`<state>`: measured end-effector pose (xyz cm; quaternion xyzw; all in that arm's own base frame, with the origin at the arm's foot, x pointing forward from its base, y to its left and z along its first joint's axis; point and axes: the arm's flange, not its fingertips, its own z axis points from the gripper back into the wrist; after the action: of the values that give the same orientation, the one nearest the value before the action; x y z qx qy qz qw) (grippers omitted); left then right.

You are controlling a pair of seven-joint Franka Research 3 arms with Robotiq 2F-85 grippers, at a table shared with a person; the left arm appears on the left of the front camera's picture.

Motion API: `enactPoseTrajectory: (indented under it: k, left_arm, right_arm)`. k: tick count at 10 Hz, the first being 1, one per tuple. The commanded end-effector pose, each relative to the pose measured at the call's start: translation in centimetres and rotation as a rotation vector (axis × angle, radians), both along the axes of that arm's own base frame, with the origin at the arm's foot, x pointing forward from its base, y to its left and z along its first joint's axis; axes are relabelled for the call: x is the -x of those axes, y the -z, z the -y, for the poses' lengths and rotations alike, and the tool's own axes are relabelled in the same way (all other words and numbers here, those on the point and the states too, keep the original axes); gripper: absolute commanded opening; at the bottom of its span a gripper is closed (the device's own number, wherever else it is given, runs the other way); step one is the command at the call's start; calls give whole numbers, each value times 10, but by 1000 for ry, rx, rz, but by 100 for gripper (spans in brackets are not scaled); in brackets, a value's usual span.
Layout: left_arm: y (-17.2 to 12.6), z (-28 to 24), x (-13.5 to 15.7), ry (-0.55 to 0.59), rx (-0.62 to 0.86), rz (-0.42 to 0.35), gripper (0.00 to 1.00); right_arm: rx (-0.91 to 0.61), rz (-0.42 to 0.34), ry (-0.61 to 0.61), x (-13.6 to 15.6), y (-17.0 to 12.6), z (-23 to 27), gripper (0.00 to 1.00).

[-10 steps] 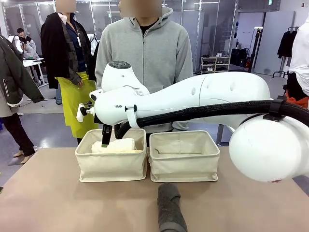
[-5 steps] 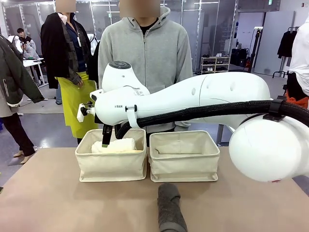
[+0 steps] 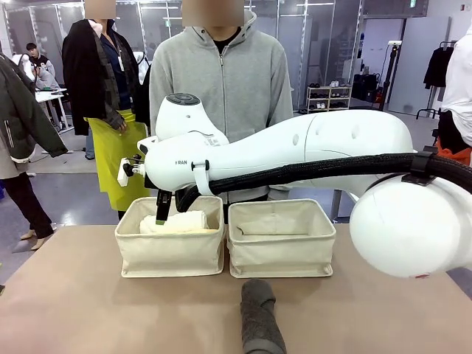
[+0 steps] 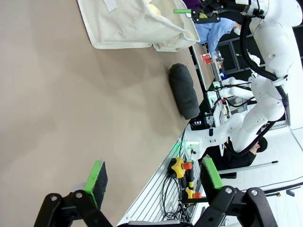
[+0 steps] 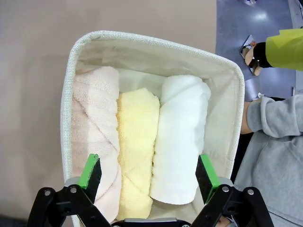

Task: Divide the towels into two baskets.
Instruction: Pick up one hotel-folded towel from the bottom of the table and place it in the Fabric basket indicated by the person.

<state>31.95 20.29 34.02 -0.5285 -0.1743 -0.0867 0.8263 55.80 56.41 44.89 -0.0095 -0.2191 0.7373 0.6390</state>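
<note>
towels: fluffy terry rolls, pink towel, yellow towel, white towel packed side by side in the left basket | dark grey towel on the tan tabletop, near the right basket | baskets: soft cream canvas | right tool gaping above the trio, left tool apart too

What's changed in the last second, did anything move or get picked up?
Nothing visibly changed. The right hand stays open above the left basket, and the grey towel stays on the table.
</note>
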Motion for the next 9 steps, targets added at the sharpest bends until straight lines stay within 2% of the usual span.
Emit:
enactPoseTrajectory:
  k: [1,2,4,5,6,9]
  left_arm:
    - [-1,0,3,-7,7,9,100]
    - [-1,0,3,-7,7,9,100]
    - [-1,0,3,-7,7,9,100]
    - [-1,0,3,-7,7,9,100]
    - [-1,0,3,-7,7,9,100]
    - [-1,0,3,-7,7,9,100]
  right_arm:
    - [-6,6,-3,1,0,-2,100]
    - [0,0,0,0,0,0,100]
    - [-72,-122,38,27,-20,33,100]
    - [-17,-187,121,39,-23,50,100]
    - [-34,-222,145,45,-29,60,100]
    - [18,-302,331,78,-64,115,100]
